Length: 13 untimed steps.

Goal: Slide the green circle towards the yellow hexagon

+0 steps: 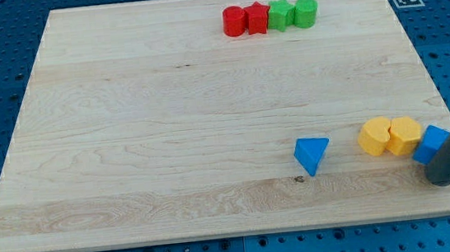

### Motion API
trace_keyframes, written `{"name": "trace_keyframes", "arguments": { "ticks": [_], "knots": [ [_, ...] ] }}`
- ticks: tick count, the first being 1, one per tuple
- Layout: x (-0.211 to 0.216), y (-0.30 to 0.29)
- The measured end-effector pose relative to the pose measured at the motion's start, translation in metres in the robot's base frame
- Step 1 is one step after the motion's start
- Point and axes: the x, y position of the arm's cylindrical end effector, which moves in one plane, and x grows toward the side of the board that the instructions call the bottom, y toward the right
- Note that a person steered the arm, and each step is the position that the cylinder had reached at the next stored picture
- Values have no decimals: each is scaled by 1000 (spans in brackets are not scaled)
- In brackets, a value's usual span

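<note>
Now my tip (444,179) is parked at lower right beside the blue block (430,143) (no claw fitted); the green circle (306,11) sits top-centre, well apart from the yellow hexagon (405,135).

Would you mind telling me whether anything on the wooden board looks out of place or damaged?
Nothing looks damaged or spilled. The one oddity: my tip rests at the view's bottom right beside the blue cube block, far from the green circle block at the view's top, which sits in a tidy row, not near the yellow hexagon block.
</note>
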Motion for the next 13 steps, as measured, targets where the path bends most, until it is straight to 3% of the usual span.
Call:
{"name": "trace_keyframes", "arguments": {
  "ticks": [2, 3, 4, 8, 9, 11, 13],
  "knots": [
    [15, 47],
    [-2, 85],
    [-46, 92],
    [-287, -18],
    [-329, -60],
    [-342, -106],
    [-324, -101]
  ]
}}
